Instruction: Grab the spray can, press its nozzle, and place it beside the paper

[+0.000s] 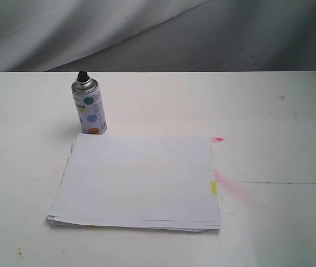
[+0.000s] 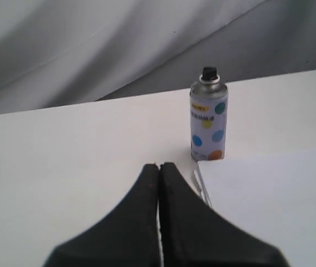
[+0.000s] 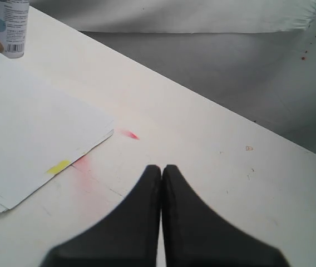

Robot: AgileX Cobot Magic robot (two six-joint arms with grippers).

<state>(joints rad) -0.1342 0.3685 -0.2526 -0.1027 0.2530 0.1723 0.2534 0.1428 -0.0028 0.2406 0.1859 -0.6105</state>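
2 closed: left gripper (image 2: 158, 167), right gripper (image 3: 162, 168); neither holds anything.

Lab-style test setup, white table (image 1: 269, 111), grey cloth backdrop (image 1: 147, 33)

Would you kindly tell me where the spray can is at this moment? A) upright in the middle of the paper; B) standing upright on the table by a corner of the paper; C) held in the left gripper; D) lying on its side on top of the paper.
B: the spray can stands upright on the table by a corner of the paper, while the left gripper is shut on nothing.
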